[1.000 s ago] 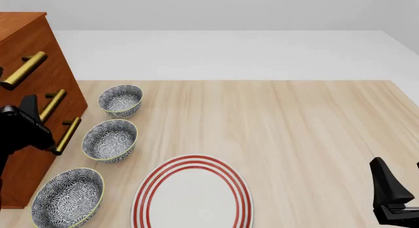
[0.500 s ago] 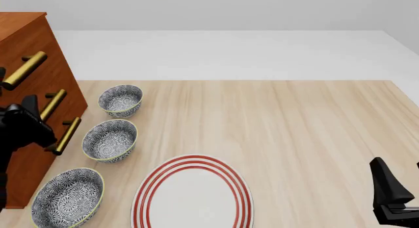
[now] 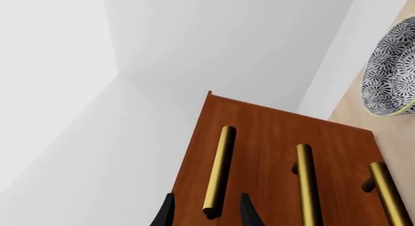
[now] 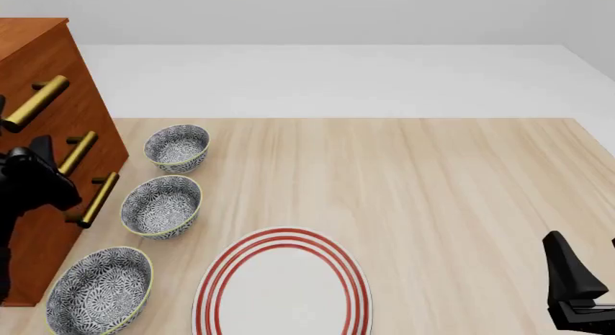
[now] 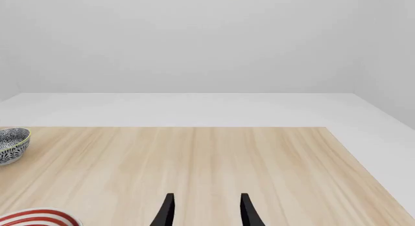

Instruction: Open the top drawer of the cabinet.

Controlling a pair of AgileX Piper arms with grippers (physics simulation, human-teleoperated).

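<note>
Right claw (image 4: pixel 575 288) sits parked low at the near right of the worktop (image 4: pixel 433 198), fingers spread, nothing in it. Left claw (image 3: pixel 206 214) is released too, fingers either side of the top drawer's (image 3: pixel 259 138) brass handle (image 3: pixel 218 170), not clamped. Cabinet (image 4: pixel 43 83) stands far left, drawer looks shut

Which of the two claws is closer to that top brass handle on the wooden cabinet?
Left. The left gripper sits open right at the top handle, its end between the fingers. The right gripper hangs over the table's far opposite side from the cabinet.
</note>
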